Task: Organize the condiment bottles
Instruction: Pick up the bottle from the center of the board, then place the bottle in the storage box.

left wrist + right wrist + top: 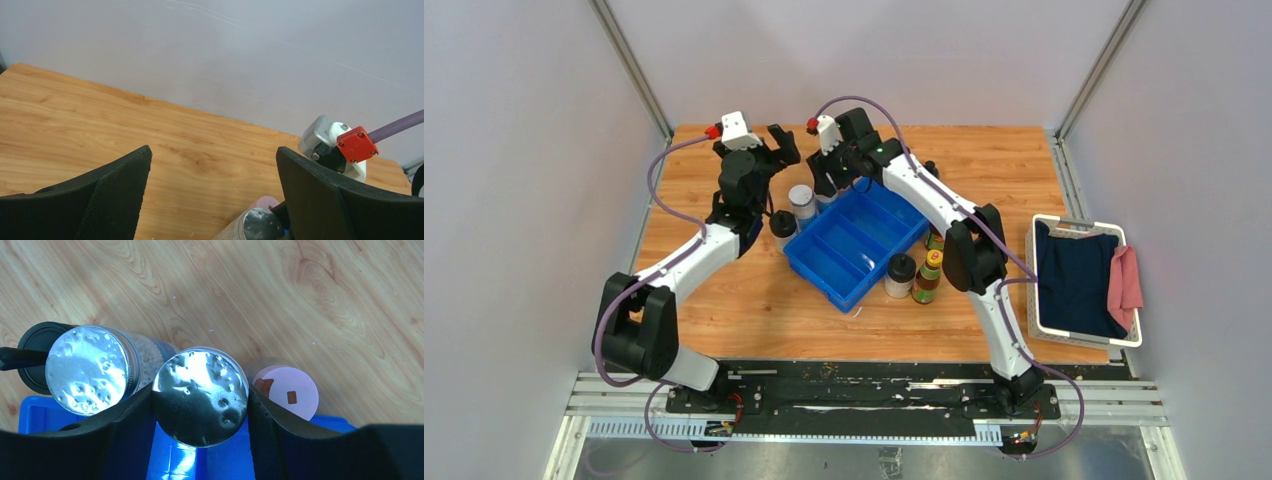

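1. The right fingers (280, 440) pinch a foil-topped jar (200, 397) between them; both pads touch its wall, one on each side.
2. This jar is upright at the far rim of the blue tray (40, 415), with blue plastic visible under it. I cannot tell whether it rests on something or is lifted.
3. A second foil-topped jar (87, 367) stands just beside one pad, and a pink-lidded jar (292, 390) just beside the other. Both are outside the grip.
4. The left fingers (115, 200) are spread wide and hold nothing; the wooden surface (200, 155), a foil-topped jar and a pink lid show between them.
5. In the top view, a black-lidded jar (900, 272) and a dark bottle with a yellow-red cap (928, 280) stand side by side against the tray's near right side, well apart from both pairs of fingers.
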Action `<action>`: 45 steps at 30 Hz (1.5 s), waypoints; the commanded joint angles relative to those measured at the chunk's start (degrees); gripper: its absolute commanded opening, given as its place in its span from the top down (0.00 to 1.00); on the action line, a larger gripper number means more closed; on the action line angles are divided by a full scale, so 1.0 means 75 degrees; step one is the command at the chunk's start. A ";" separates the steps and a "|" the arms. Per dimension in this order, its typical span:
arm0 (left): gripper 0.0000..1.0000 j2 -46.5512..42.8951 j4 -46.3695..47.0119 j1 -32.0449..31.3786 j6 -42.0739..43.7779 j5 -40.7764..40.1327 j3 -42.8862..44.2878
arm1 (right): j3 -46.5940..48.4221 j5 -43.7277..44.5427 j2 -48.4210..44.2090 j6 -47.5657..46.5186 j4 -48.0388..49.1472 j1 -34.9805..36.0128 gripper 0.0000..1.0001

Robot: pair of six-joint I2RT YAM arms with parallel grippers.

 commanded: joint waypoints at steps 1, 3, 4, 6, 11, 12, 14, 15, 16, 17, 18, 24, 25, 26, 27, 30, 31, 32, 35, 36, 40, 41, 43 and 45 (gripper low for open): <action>0.02 -0.0288 0.0165 0.0061 -0.0019 -0.0152 -0.0163 | -0.0094 0.0340 -0.0709 -0.0175 0.0217 0.0112 1.00; 0.02 -0.0343 0.0169 0.0061 0.0007 -0.0227 -0.0182 | -0.0114 0.0405 -0.0780 -0.0197 0.0272 0.0111 1.00; 0.02 -0.0391 0.0166 0.0061 0.0019 -0.0267 -0.0187 | -0.0117 0.0419 -0.0798 -0.0200 0.0285 0.0114 1.00; 0.02 -0.0443 0.0168 0.0061 0.0045 -0.0356 -0.0197 | -0.0066 0.0438 -0.0841 -0.0217 0.0299 0.0113 1.00; 0.02 -0.0553 0.0174 0.0061 0.0075 -0.0503 -0.0213 | 0.0120 0.0478 -0.0945 -0.0256 0.0312 0.0120 1.00; 0.02 -0.0572 0.0177 0.0061 0.0081 -0.0552 -0.0231 | 0.0155 0.0489 -0.0976 -0.0258 0.0312 0.0115 1.00; 0.02 -0.0601 0.0168 0.0061 0.0081 -0.0611 -0.0244 | 0.0225 0.0465 -0.1036 -0.0253 0.0312 0.0111 1.00; 0.02 -0.0622 0.0175 0.0061 0.0087 -0.0619 -0.0246 | 0.0261 0.0445 -0.1071 -0.0249 0.0312 0.0111 1.00; 0.02 -0.0641 0.0172 0.0061 0.0095 -0.0628 -0.0247 | 0.0302 0.0434 -0.1107 -0.0238 0.0312 0.0112 1.00; 0.02 -0.0650 0.0166 0.0061 0.0095 -0.0631 -0.0247 | 0.0348 0.0428 -0.1153 -0.0236 0.0323 0.0112 1.00; 0.02 -0.0663 0.0170 0.0061 0.0093 -0.0640 -0.0247 | 0.0374 0.0432 -0.1197 -0.0226 0.0330 0.0115 1.00; 0.02 -0.0776 0.0164 0.0061 0.0093 -0.0623 -0.0257 | 0.0529 0.0671 -0.1601 -0.0276 0.0430 0.0116 1.00; 0.03 -0.0798 0.0159 0.0061 0.0083 -0.0614 -0.0267 | 0.0536 0.0703 -0.1678 -0.0281 0.0465 0.0119 1.00; 0.03 -0.0818 0.0156 0.0061 0.0081 -0.0609 -0.0276 | 0.0550 0.0737 -0.1729 -0.0288 0.0484 0.0110 1.00; 0.03 -0.0847 0.0154 0.0061 0.0077 -0.0598 -0.0297 | 0.0566 0.0758 -0.1798 -0.0293 0.0488 0.0111 1.00; 0.03 -0.0924 0.0154 0.0061 0.0058 -0.0585 -0.0357 | 0.0540 0.0848 -0.2015 -0.0295 0.0520 0.0112 1.00; 0.03 -0.0946 0.0158 0.0061 0.0058 -0.0584 -0.0379 | 0.0492 0.0899 -0.2106 -0.0300 0.0548 0.0111 1.00; 0.03 -0.0961 0.0160 0.0061 0.0058 -0.0579 -0.0395 | 0.0424 0.0967 -0.2210 -0.0305 0.0594 0.0109 1.00; 0.03 -0.1021 0.0157 0.0061 0.0050 -0.0565 -0.0454 | 0.0252 0.1228 -0.2536 -0.0326 0.0617 0.0102 1.00; 0.03 -0.1041 0.0150 0.0061 0.0047 -0.0551 -0.0466 | 0.0182 0.1326 -0.2637 -0.0337 0.0617 0.0104 1.00; 0.04 -0.1076 0.0145 0.0061 0.0012 -0.0476 -0.0515 | -0.0309 0.1758 -0.3084 -0.0352 0.0617 0.0083 1.00; 0.04 -0.1081 0.0148 0.0061 0.0002 -0.0449 -0.0516 | -0.0454 0.1822 -0.3197 -0.0346 0.0620 0.0076 1.00; 0.04 -0.1090 0.0152 0.0061 -0.0021 -0.0411 -0.0538 | -0.0779 0.2051 -0.3430 -0.0294 0.0617 0.0035 1.00; 0.04 -0.1096 0.0151 0.0061 -0.0046 -0.0389 -0.0568 | -0.1121 0.2228 -0.3639 -0.0199 0.0623 -0.0049 1.00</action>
